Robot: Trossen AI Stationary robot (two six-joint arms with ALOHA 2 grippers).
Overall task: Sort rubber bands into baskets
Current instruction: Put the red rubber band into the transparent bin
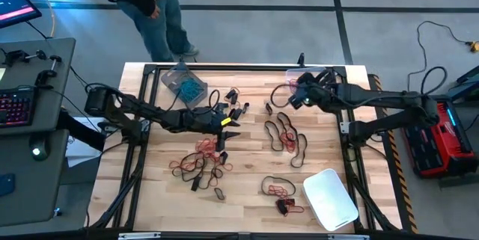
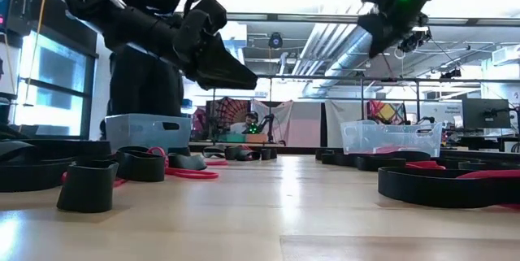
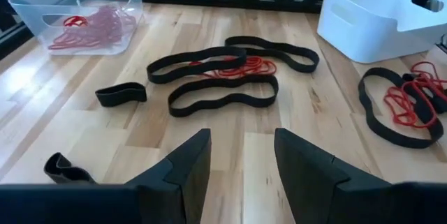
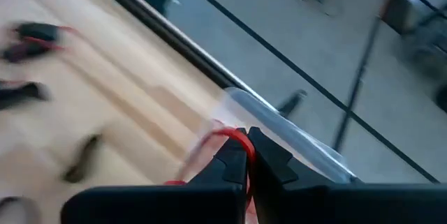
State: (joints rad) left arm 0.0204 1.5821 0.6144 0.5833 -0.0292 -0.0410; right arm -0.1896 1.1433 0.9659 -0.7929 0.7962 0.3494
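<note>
My left gripper (image 3: 241, 158): fingers apart, empty, flat black rubber loops (image 3: 222, 97) ahead
My right gripper (image 4: 246, 155): pinching thin red band (image 4: 234, 137) above clear tub (image 4: 293, 130)

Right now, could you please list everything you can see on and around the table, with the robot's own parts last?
Rubber bands: many; black, red and teal-blue; scattered over the table's middle, teal ones in the far-left basket, red ones in the far-right basket.
Baskets: three; grey-tinted at the far left edge, clear at the far right edge, white near the front right corner.
Table: one, light wood.
Person: one, dark top and jeans, standing behind the table.
Left gripper: open, empty, low over the table's middle.
Right gripper: shut on a red rubber band, above the clear basket.
</note>
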